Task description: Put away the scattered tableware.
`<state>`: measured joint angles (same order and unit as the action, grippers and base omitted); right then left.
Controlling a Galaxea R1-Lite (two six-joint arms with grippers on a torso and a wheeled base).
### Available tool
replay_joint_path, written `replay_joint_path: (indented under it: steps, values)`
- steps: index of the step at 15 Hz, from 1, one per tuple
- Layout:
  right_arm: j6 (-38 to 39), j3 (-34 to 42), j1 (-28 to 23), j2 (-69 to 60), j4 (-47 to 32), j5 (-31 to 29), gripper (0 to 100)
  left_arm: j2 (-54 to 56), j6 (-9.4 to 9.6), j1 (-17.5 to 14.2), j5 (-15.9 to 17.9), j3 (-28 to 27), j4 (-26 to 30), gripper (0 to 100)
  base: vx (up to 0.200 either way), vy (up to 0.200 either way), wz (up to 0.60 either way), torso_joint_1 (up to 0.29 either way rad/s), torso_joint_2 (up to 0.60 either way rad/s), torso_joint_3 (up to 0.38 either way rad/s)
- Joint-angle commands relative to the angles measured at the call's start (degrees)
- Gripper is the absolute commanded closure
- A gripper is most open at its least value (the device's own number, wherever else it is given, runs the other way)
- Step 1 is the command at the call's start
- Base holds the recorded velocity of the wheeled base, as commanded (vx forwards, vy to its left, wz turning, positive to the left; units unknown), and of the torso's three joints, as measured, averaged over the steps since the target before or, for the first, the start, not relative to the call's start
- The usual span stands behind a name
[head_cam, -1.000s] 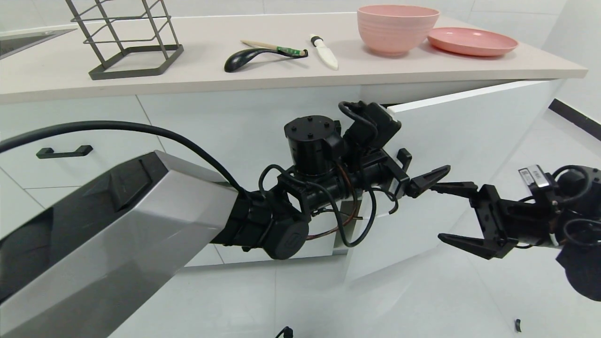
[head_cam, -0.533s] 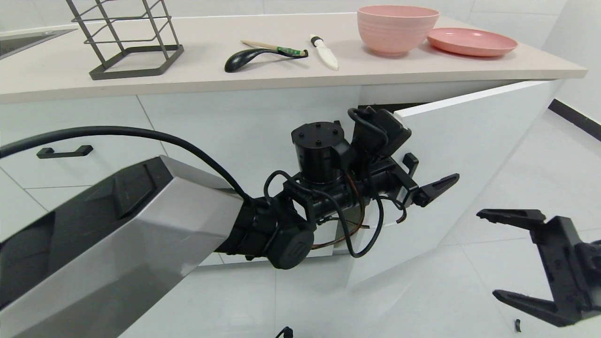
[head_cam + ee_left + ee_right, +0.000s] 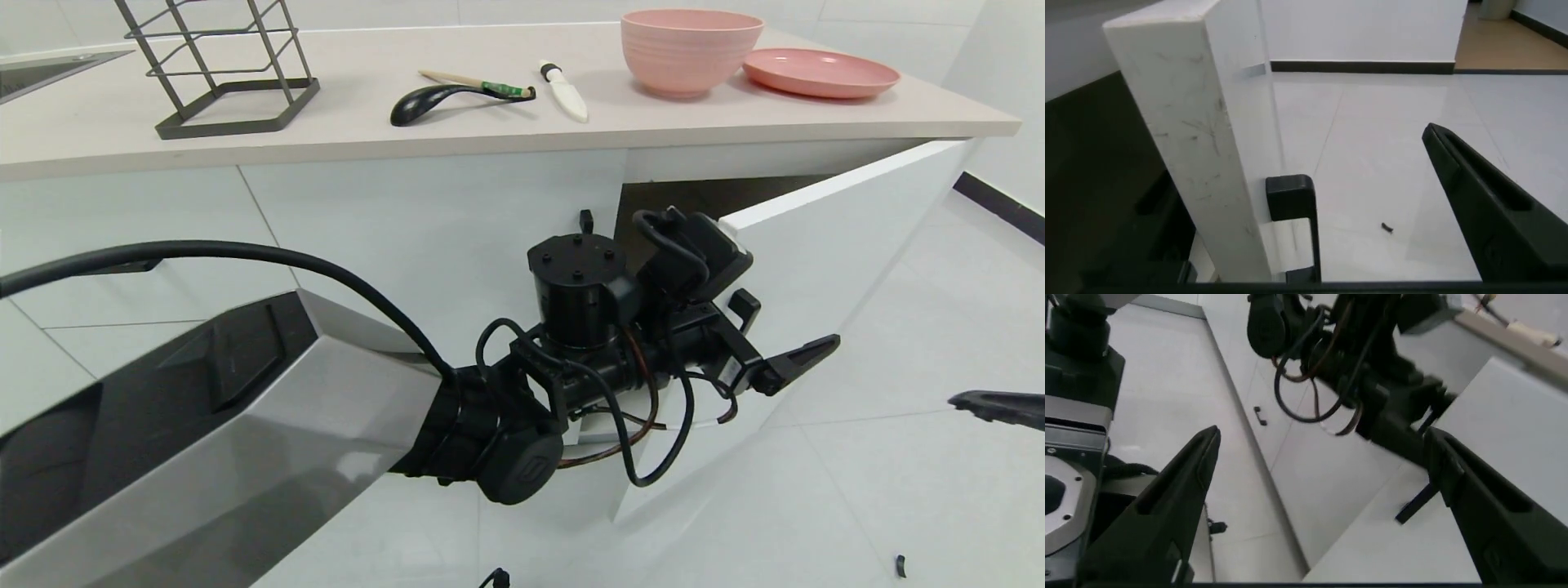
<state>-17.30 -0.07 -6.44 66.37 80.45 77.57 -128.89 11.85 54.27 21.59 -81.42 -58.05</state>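
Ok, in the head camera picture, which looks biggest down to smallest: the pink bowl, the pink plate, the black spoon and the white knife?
1. pink bowl and pink plate: too close to rank. The plate looks wider, the bowl taller.
2. black spoon: long but thin.
3. white knife: smallest.

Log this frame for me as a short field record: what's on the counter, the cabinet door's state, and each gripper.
Counter: pink bowl next to pink plate; white knife; black spoon; wooden stick; wire rack.
Cabinet door: partly open, under the counter.
Left gripper: open, the door's edge between its fingers, by the black handle.
Right gripper: open, empty, out in front of the door.
Progress: all tableware lies on the counter.
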Motion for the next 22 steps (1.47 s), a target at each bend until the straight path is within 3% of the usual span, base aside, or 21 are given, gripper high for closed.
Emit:
replay_joint_path:
  steps: [1, 7, 14, 22]
  values:
    - [0.0, 0.1, -0.2, -9.0, -0.5, -0.5, 0, 0.0, 0.02, 1.2, 0.0, 0.0, -0.1, 0, 0.0, 0.0, 0.0, 0.0, 0.0, 0.0]
    - [0.2, 0.1, -1.7, -16.8, -1.7, -2.5, 0, 0.0, -2.09, 5.2, -1.8, 0.0, -2.0, 0, 0.0, 0.0, 0.0, 0.0, 0.0, 0.0]
    - [0.1, 0.1, -2.9, -22.2, -1.8, -2.7, 0, -0.2, -3.59, 6.8, -1.9, 0.0, -2.2, 0, 0.0, 0.0, 0.0, 0.0, 0.0, 0.0]
    - [0.0, 0.1, -2.6, -25.2, -1.6, -2.8, 0, -2.2, -3.68, 9.6, -1.8, -0.5, -3.5, 0, 0.0, 0.0, 0.0, 0.0, 0.0, 0.0]
